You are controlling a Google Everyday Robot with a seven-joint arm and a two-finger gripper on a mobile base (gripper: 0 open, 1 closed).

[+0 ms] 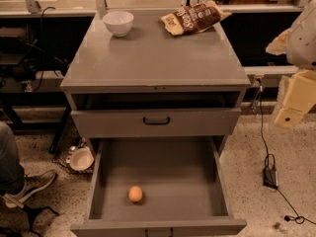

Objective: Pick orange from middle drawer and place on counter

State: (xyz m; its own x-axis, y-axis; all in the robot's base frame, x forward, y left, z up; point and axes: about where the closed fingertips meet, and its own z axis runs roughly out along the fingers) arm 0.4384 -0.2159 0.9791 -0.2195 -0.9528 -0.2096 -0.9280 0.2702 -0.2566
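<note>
The orange lies on the floor of the open middle drawer, near its front, a little left of centre. The drawer is pulled far out toward me. The counter is the flat gray top of the cabinet above. My gripper is at the far right edge of the view, beside the cabinet's right side, well above the height of the counter. It is well apart from the orange and holds nothing that I can see.
A white bowl and a brown snack bag sit at the back of the counter. The upper drawer with a black handle is slightly out. A person's leg and shoe are at left. A cable and adapter lie on the floor at right.
</note>
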